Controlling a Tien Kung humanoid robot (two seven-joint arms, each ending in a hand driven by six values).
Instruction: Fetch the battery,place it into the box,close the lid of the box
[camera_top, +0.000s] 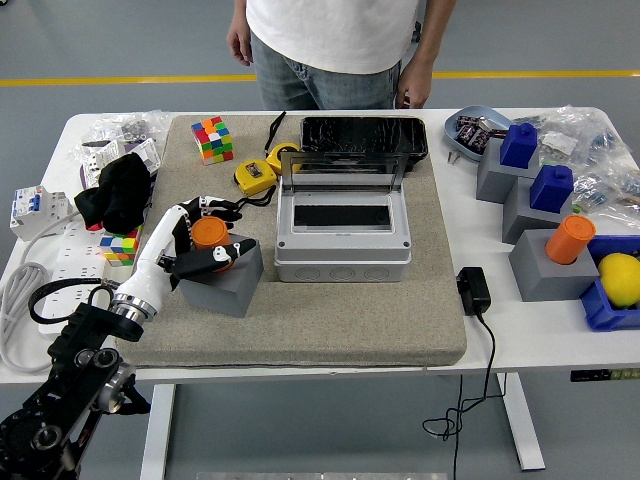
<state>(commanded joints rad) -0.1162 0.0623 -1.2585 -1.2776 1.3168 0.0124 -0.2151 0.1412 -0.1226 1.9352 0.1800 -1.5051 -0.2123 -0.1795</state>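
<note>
Left of centre, the robot's left hand (205, 235) closes its fingers around the orange cylindrical battery (209, 233) seated in a grey block holder (222, 280). Rigid, smooth and probably light, it is best gripped round its sides.

Bare beige mat (330, 320) lies open along the desk's near edge. Between the grey holder block (222, 280) and the open-lidded grey plastic box (342, 235), only a narrow gap.

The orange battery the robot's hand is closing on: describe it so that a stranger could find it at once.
On the tan mat, left of the open grey box, stands a grey block. The orange battery rises from it, the left hand around it. Its twin stands untouched, far right.
</note>
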